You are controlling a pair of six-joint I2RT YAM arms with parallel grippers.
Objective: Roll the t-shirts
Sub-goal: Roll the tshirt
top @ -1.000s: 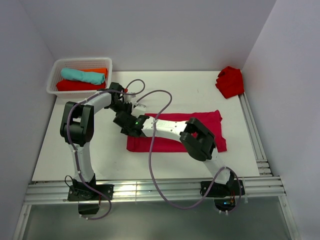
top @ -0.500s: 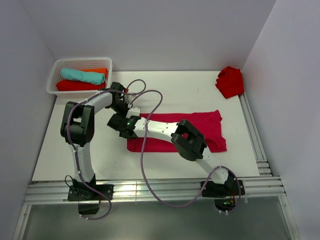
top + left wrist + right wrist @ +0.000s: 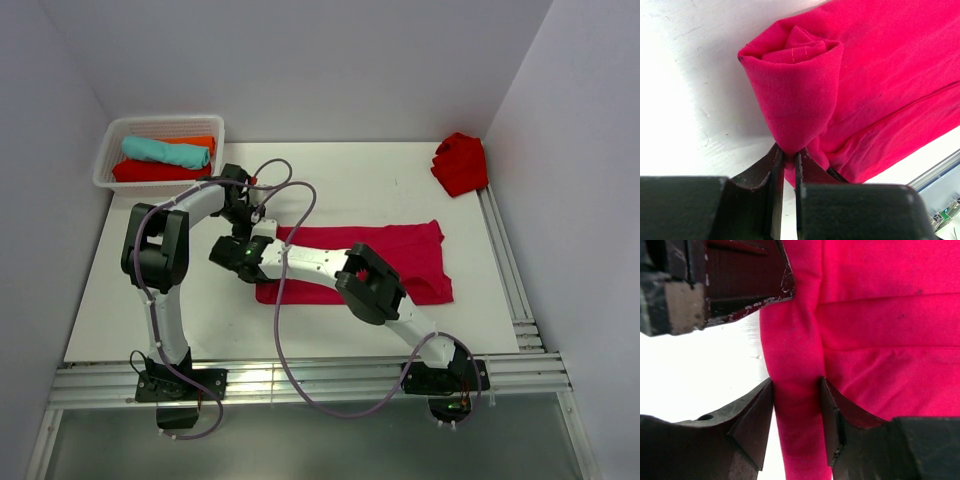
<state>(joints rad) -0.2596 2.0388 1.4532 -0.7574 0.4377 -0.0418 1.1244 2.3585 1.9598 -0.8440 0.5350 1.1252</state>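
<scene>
The left arm (image 3: 190, 205) reaches in to the rolled left end of the crimson t-shirt (image 3: 400, 250). Its pincer (image 3: 789, 152) is pinched almost closed on the tip of that roll. The right arm (image 3: 310, 265) stretches low across the same t-shirt. Its pincer (image 3: 796, 385) straddles the roll beside the left one, with a finger pressed to each side.

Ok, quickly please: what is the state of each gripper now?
Left gripper: closed, pinching the rolled end of the crimson t-shirt.
Right gripper: closing on the same roll, jaws still partly open.
</scene>
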